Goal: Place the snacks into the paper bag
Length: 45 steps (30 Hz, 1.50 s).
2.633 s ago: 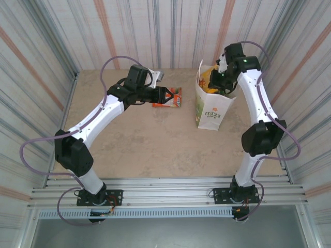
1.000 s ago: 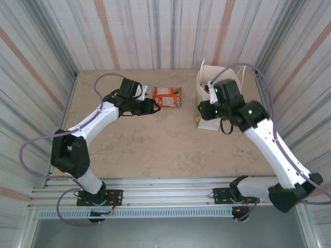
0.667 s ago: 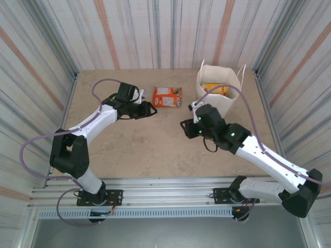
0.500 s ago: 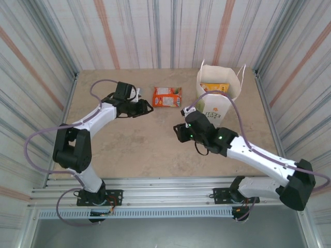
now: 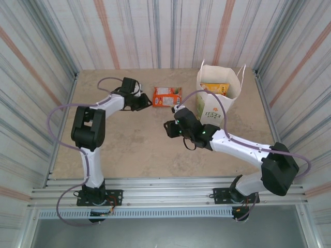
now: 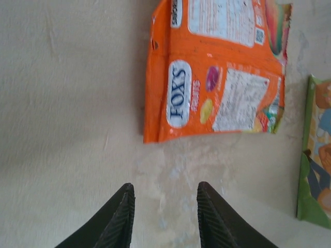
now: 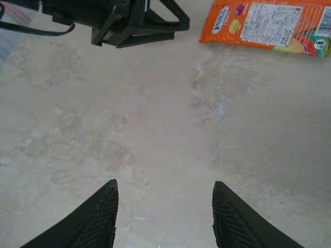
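Observation:
One snack, an orange foil packet, lies flat on the table at the back middle. My left gripper hovers just to its left, short of its edge, open with only a narrow gap and nothing between the fingers. The white paper bag stands upright to the right of the packet, and a yellow-orange packet shows inside it. The bag's green printed side shows in the left wrist view. My right gripper is open and empty over bare table in front of the packet.
Striped corrugated walls close in the table on three sides. The beige tabletop lies bare in front of both grippers. The right arm's forearm stretches across the table just in front of the bag.
My right arm has swung away from the bag, leftward and down to the middle of the table. The left gripper has narrowed its jaws and moved left and down from over the orange packet to beside it.

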Available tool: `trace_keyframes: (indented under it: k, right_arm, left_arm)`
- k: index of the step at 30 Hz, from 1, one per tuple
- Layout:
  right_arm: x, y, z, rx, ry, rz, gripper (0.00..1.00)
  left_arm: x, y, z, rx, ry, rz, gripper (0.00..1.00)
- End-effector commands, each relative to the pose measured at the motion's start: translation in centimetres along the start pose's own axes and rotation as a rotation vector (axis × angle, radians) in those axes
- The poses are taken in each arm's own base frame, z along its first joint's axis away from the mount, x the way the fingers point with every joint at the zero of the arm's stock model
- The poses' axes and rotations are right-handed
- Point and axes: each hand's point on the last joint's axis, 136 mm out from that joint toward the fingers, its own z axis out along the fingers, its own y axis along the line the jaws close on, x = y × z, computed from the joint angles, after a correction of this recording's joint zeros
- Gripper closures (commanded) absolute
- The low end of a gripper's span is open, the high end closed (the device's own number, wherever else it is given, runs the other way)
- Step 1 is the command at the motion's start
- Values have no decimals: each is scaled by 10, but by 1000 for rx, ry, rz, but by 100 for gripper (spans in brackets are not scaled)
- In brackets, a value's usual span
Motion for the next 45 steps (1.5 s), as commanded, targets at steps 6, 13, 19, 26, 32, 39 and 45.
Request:
trace_keyframes:
  k: [6,13,19,26,32,39,45]
  right_arm:
    - [-23,10,9,-63,-5,7,50]
    - [-26,12,15,-80,15,-4,50]
    - [-25,10,15,-82,25,-3,50]
    - [-24,10,11,-82,32,-3,50]
    - [-26,5,8,-72,28,-1,50]
    - [-35,3,-3,-69,-14,-16,50]
    - [-41,3,-16,-69,-40,-45,50]
  left_arm:
    - [-28,6,28,-8,-31,-50,67]
    - [-32,12,44,-21,-14,-61,68]
    - [-29,12,55,-17,-2,-64,70]
    - [-23,16,73,-31,23,-69,73]
    - [-25,16,72,-43,24,-55,89]
    - [-32,4,36,-99,6,75,100]
    - [-19,-6,-7,-157,-1,201,100]
